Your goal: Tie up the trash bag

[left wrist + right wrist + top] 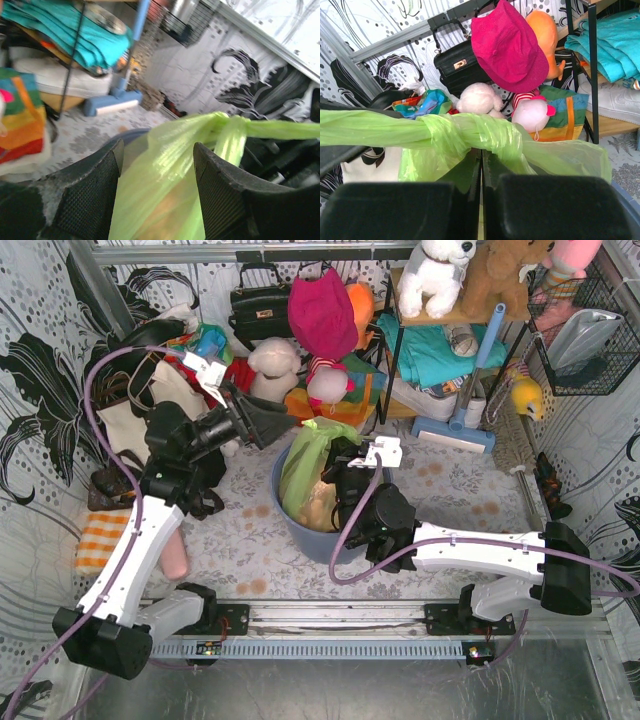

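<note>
As the left hand [157, 150] gapes, the trash bag [175, 135] lies ahead.

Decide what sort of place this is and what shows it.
Probably a staged robot test cell dressed as a cluttered home corner: patterned sheets hang as walls, a metal rail runs across the front, and plush toys, a handbag and a bin sit about.

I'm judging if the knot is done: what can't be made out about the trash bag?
Right wrist: whether the trash bag is knotted or only twisted; bunched film hides it.
Right wrist: whether the shut right tool pinches film; its tips sit under the twist.
Top external: its lower part, hidden by the blue bin.
Left wrist: its tail, cut off at the right edge.
</note>
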Available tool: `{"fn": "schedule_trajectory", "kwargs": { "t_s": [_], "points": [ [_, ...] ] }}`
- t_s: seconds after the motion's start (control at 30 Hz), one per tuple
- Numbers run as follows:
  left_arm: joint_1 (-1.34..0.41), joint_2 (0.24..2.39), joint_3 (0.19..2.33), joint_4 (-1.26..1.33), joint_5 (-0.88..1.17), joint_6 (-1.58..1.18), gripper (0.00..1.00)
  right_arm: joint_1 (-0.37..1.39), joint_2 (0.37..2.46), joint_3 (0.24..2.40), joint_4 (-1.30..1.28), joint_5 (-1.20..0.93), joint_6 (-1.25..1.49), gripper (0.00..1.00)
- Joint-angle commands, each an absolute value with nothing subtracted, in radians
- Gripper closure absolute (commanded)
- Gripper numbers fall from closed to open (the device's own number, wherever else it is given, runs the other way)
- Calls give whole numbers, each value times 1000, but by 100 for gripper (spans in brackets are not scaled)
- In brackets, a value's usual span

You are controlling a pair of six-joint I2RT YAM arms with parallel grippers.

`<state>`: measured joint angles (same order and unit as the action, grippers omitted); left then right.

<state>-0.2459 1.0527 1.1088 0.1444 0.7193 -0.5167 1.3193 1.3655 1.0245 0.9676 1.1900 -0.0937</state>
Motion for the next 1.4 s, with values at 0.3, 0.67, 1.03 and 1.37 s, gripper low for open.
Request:
{"fn": "schedule_trajectory", "kwargs": {
  "t_s": [0.3,0.67,1.03,1.37],
  "points": [
    [-239,1133,1028,371,949,-637,35,1315,1340,1037,942,1168,-57,100],
    [-277,1145,1006,387,963,-633,80,1313,1354,1053,877,1118,1,100],
    [-322,1048,1030,230,954,-562,97,1256,1364,1048,793,1009,138,100],
    [-423,986,985,132,885,-526,96,1175,1373,1031,864,659,233,100]
  ]
}}
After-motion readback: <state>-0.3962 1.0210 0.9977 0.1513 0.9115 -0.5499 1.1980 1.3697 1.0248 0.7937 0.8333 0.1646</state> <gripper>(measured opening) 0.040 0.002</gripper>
